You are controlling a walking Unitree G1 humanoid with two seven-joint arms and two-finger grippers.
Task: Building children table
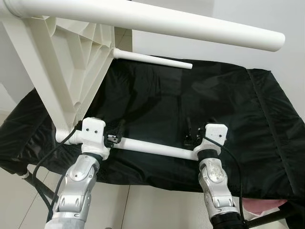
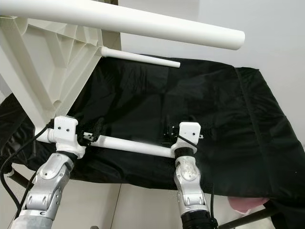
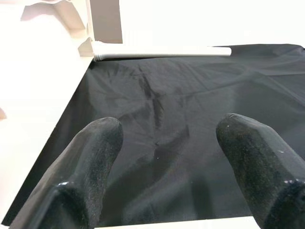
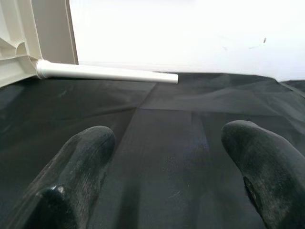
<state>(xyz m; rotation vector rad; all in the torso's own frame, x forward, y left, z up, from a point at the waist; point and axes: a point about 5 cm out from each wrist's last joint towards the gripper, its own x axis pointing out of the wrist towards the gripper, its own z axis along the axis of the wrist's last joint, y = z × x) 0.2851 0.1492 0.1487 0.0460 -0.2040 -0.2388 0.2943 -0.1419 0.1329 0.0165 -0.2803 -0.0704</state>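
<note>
The children's table (image 1: 62,62) lies tipped on its side on a black cloth (image 1: 190,109), its ribbed white underside up and to the left of both claws, with 3 legs countable: 1 long leg (image 1: 157,21) passing overhead, 1 far leg (image 1: 152,59) well beyond the fingertips, and 1 near leg (image 1: 152,147) running between the 2 wrists. The left claw (image 3: 167,143) sits by that near leg's socket end, the right claw (image 4: 169,143) by its free end; both have their fingers spread with nothing between them, only cloth ahead. I judge the table a light, stiff plastic piece, smooth and likely to slip, so the round legs look the best hold, taken close to the socket where they flex least. The cloth is soft and may slide beneath
</note>
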